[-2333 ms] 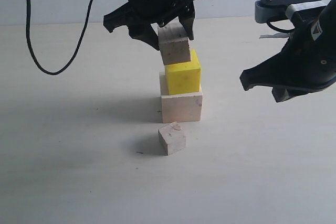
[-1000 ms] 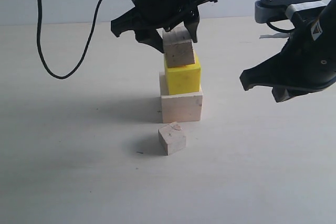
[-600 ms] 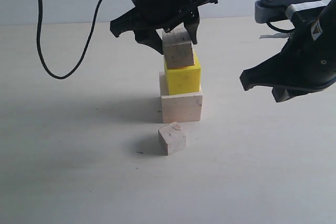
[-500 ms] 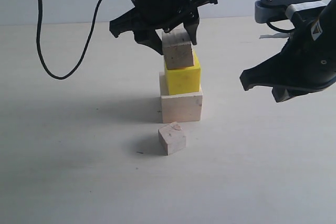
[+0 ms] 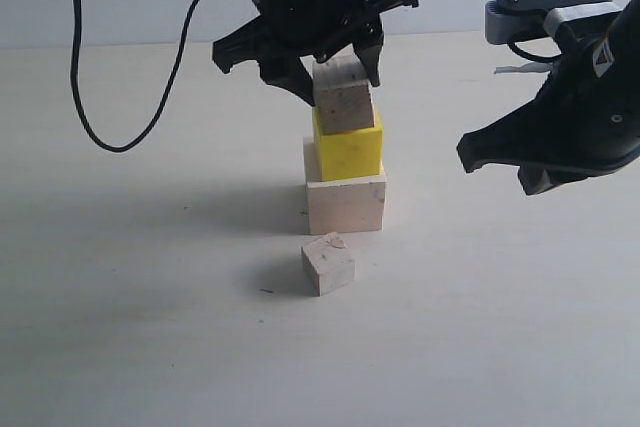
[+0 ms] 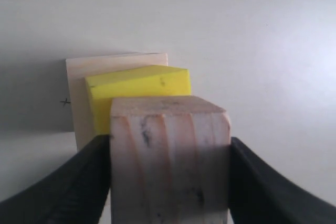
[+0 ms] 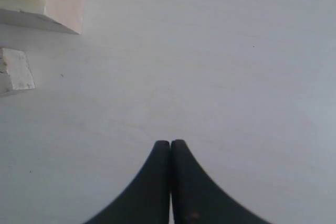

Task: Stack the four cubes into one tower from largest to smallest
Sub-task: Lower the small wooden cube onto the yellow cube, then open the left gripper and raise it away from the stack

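Note:
The large pale wood cube [image 5: 346, 204] sits on the table with the bright yellow cube [image 5: 348, 151] stacked on it. My left gripper [image 5: 335, 82] is shut on a small pale wood cube [image 5: 343, 97], tilted, its lower edge at the yellow cube's top. In the left wrist view that small cube [image 6: 170, 161] fills the space between the black fingers [image 6: 63, 187], above the yellow cube [image 6: 137, 85] and the large cube [image 6: 79, 85]. The other small chipped cube [image 5: 328, 263] lies on the table in front of the stack. My right gripper [image 7: 170, 145] hangs shut and empty, off to the right.
A black cable [image 5: 120, 97] loops over the table at the back left. The right arm [image 5: 570, 117] hovers above the table to the right of the stack. In the right wrist view the loose small cube [image 7: 16, 71] and the large cube's corner [image 7: 63, 3] show.
My left gripper carried the small cube from slightly left and higher down onto the yellow cube, turning it. In the last half second it shifted a touch rightward. The right arm stayed still.

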